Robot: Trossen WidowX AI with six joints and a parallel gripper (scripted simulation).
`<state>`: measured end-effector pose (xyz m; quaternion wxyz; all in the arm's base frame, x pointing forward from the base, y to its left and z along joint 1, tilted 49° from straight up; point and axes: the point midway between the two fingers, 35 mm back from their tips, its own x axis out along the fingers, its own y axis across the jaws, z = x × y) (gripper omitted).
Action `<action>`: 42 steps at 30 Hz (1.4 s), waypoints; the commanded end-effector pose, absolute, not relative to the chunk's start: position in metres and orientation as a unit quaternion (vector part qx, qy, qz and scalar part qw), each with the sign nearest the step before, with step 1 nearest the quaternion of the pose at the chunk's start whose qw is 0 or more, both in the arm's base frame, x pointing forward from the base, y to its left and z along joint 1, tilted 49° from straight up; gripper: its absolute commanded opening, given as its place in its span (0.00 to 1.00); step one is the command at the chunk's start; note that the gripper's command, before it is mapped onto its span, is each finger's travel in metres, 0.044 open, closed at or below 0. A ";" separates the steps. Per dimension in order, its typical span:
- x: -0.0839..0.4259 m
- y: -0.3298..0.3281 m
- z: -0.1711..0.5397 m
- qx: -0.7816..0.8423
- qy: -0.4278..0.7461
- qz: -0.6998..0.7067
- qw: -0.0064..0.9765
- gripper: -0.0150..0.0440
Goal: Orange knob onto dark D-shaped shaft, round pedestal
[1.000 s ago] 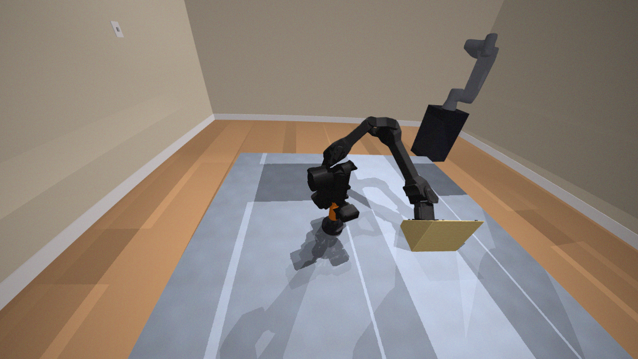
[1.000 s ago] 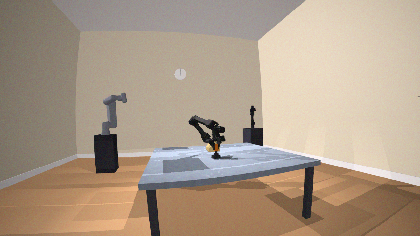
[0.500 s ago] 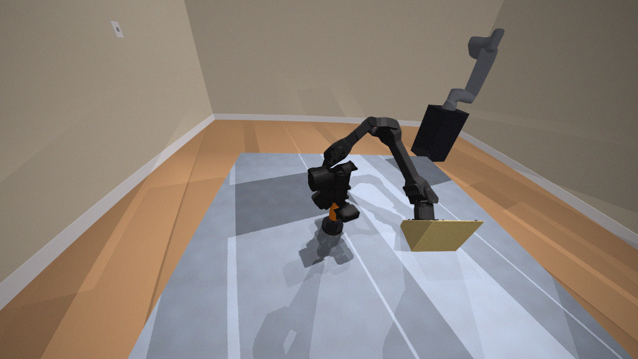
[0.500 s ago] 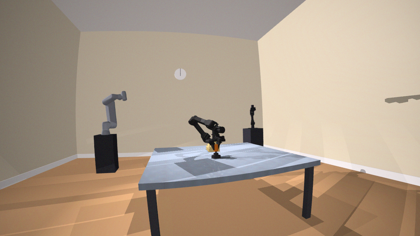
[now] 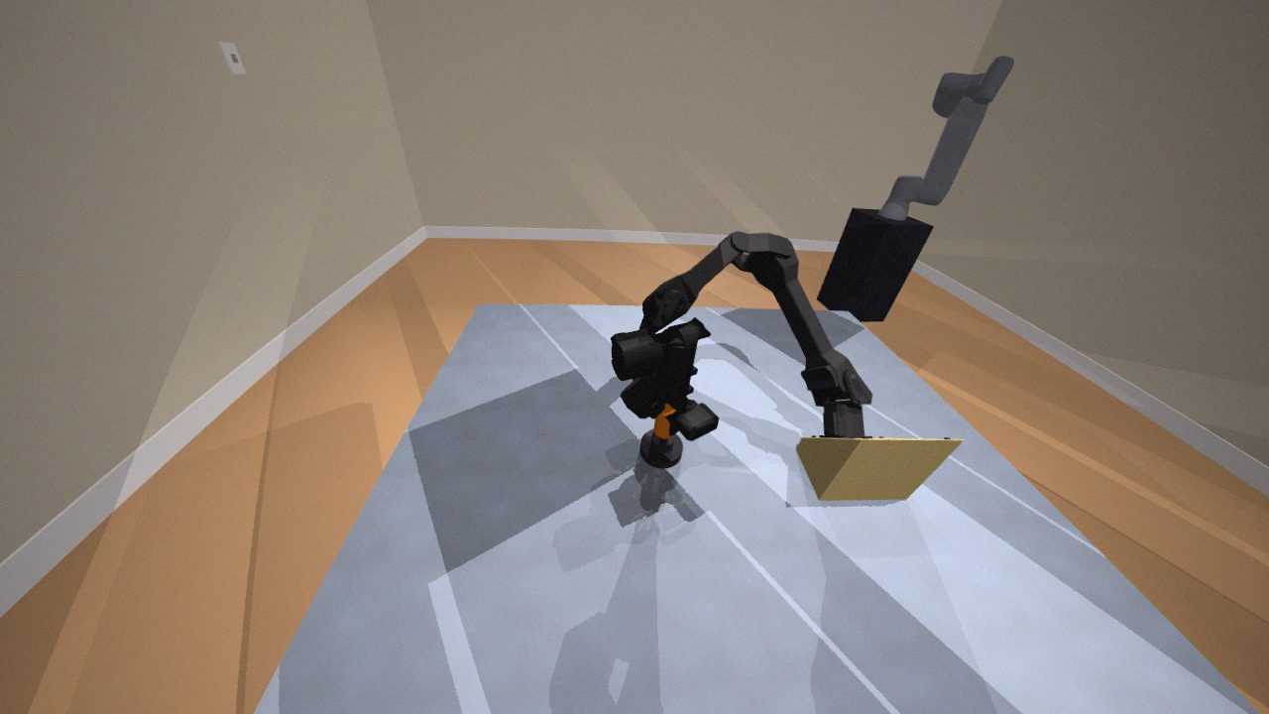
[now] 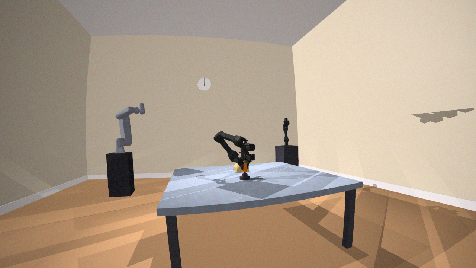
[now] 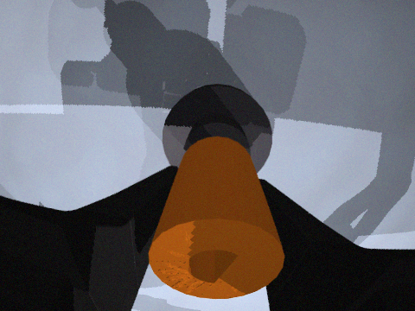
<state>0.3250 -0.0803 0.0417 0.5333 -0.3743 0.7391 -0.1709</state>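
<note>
My gripper [image 5: 667, 424] [image 6: 245, 166] [image 7: 216, 180] is shut on the orange knob [image 5: 661, 422] [image 6: 245, 166] [image 7: 214, 207], an upright orange cylinder with a D-shaped recess in its near end. In the wrist view the knob points straight down at the dark round pedestal [image 7: 254, 116], whose rim shows around the knob's far end. In the top view the knob stands directly over the pedestal [image 5: 660, 453] [image 6: 244, 176]. The shaft is hidden behind the knob, and I cannot tell how far down the knob sits.
The arm's tan base block [image 5: 865, 466] [image 6: 236, 167] stands to the right of the pedestal on the grey table [image 5: 532, 603] [image 6: 266, 196]. A grey arm on a black plinth [image 5: 873, 262] [image 6: 119, 173] and a second black plinth [image 6: 286, 155] stand on the floor beyond the table.
</note>
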 end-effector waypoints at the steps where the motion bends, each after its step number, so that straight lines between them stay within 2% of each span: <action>1: 0.328 -0.078 0.043 -0.401 0.744 -0.136 0.517 0.25; 42: 0.325 -0.080 0.043 -0.401 0.744 -0.136 0.517 0.25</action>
